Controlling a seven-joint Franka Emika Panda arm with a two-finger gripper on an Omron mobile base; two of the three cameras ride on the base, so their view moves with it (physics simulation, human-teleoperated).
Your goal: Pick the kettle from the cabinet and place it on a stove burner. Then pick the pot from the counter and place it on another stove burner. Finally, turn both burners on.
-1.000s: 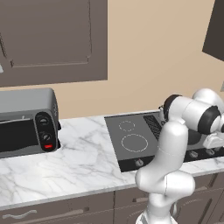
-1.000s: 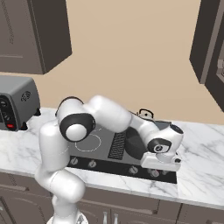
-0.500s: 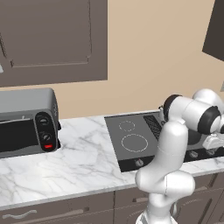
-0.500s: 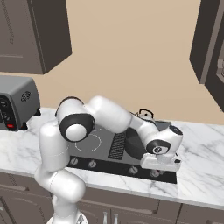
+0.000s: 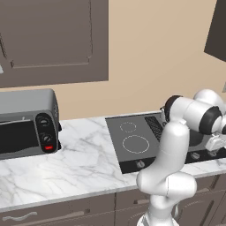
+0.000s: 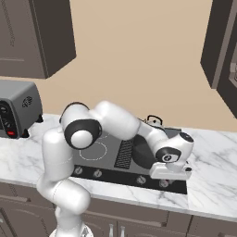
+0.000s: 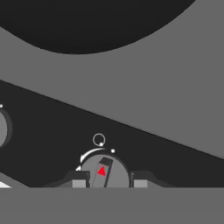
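In the hand view my gripper point(image 7: 109, 183) reaches down over a round stove knob point(image 7: 105, 173) marked with a red triangle. A fingertip sits against each side of the knob. Above it is the dark pot point(image 7: 87, 22), on the grey glass cooktop point(image 7: 166, 96). From the right base view, the pot point(image 6: 142, 152) stands on a right-hand burner under my forearm. The small silver kettle point(image 6: 154, 121) is on the burner behind it. My gripper point(image 6: 165, 180) is at the front knob row. Two white burner rings point(image 5: 135, 144) on the left are bare.
A grey toaster oven point(image 5: 26, 123) stands on the white marble counter point(image 5: 84, 163) to the left of the cooktop. Dark wall cabinets hang at upper left point(image 5: 48, 39) and at upper right point(image 6: 222, 41). More knobs point(image 6: 97, 173) line the cooktop's front strip.
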